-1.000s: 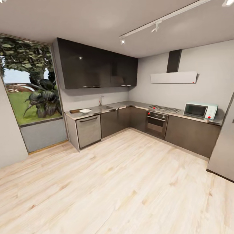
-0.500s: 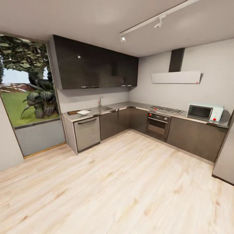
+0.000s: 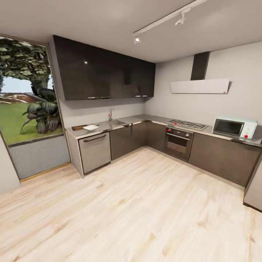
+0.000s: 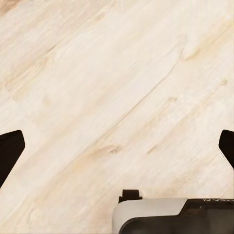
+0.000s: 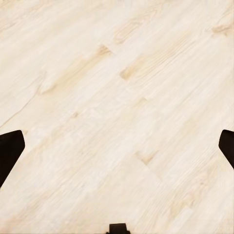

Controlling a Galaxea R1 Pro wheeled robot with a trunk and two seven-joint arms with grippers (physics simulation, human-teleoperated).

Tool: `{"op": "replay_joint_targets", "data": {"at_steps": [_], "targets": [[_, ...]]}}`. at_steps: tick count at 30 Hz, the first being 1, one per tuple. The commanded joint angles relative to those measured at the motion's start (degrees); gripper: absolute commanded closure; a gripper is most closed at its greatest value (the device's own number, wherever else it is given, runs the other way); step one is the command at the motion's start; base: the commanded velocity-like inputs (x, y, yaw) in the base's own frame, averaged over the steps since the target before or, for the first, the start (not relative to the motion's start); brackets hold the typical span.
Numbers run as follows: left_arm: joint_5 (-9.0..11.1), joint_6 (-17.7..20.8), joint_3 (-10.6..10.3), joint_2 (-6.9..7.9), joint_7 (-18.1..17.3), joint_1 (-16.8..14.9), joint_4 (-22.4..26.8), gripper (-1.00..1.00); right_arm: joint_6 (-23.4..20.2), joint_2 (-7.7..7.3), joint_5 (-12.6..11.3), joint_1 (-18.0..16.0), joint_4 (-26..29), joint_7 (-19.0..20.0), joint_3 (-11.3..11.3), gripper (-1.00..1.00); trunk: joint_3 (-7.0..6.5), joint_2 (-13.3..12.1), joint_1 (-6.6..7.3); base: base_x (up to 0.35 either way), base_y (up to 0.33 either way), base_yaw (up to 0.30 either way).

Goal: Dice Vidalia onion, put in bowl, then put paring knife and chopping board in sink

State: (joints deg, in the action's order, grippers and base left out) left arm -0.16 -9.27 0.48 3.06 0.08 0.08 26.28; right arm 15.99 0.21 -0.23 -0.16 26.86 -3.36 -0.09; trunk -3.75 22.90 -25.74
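Observation:
Across the room, the grey countertop (image 3: 142,118) runs along the far walls. The sink (image 3: 117,123) with its tap (image 3: 111,115) is set into it. Left of the sink lie the dark chopping board (image 3: 78,127) and the white bowl (image 3: 91,127). The Vidalia onion is hidden in the basin, and the paring knife is too small to make out at this distance. My left gripper (image 4: 117,146) and right gripper (image 5: 117,146) both hang open over bare wooden floor, with nothing between their fingers.
A wide stretch of light wood floor (image 3: 127,203) lies between me and the cabinets. A steel dishwasher (image 3: 94,151) sits under the board, with an oven (image 3: 177,142) and a hob (image 3: 187,125) further right. The microwave (image 3: 234,127) stands at the right, a tall window (image 3: 25,109) at the left.
The whole head view has shifted: the camera has moved, and the counter's left end now sits further left and a little larger. Nothing on the counter has moved.

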Motion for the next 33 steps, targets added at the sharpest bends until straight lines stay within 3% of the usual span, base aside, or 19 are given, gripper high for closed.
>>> {"op": "replay_joint_targets", "data": {"at_steps": [1,33], "targets": [[0.0,-0.1,0.0,-0.03,0.0,0.0,0.0,-1.0,0.2,0.03,0.0,0.0,0.0,-0.2,0.0,-1.0,0.01,0.0,-0.05,0.32,-0.087,0.0],[0.0,-0.1,0.0,-0.07,0.0,0.0,-0.2,-1.0,0.2,0.1,0.0,0.0,0.0,-0.2,0.0,-1.0,0.01,0.0,-0.05,0.312,-0.125,0.0]]}}
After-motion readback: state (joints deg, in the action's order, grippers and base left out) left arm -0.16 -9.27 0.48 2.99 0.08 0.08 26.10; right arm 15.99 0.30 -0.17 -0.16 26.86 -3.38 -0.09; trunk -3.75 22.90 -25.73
